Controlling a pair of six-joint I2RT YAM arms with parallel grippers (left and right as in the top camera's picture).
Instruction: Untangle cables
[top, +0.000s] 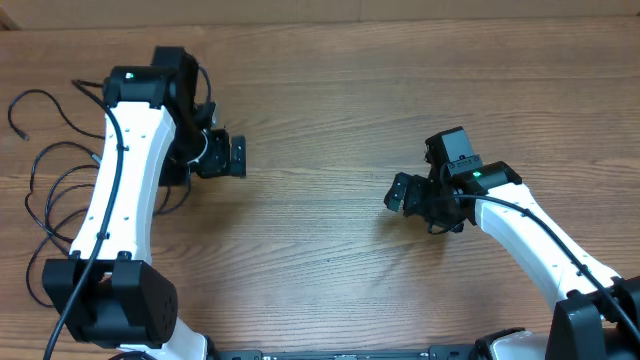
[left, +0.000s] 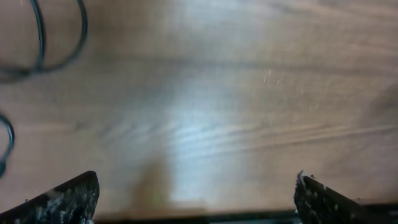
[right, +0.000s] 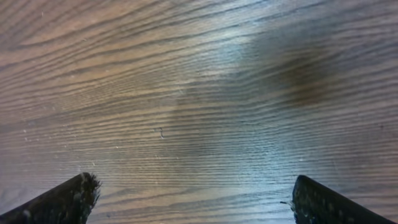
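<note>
Left pincer (top: 226, 157) (left: 196, 180): spread wide, grasping nothing, over bare desk (top: 320, 90). Right pincer (top: 400, 192) (right: 196, 180): spread wide, grasping nothing, bare wood grain beneath. Cables (top: 40, 175) (left: 40, 37): loose black loops at desk's far left, beside left arm (top: 120, 180), apart from both pincers. Left arm stands between cables and desk centre. Open room between pincers.

The brown wood-grain worktop (top: 320, 110) had a smooth, faintly glossy finish. The thin black cables (left: 40, 37) looked smooth and rubbery. The left end effector (left: 196, 202) had matt, scuffed black fingertips (left: 68, 199).
</note>
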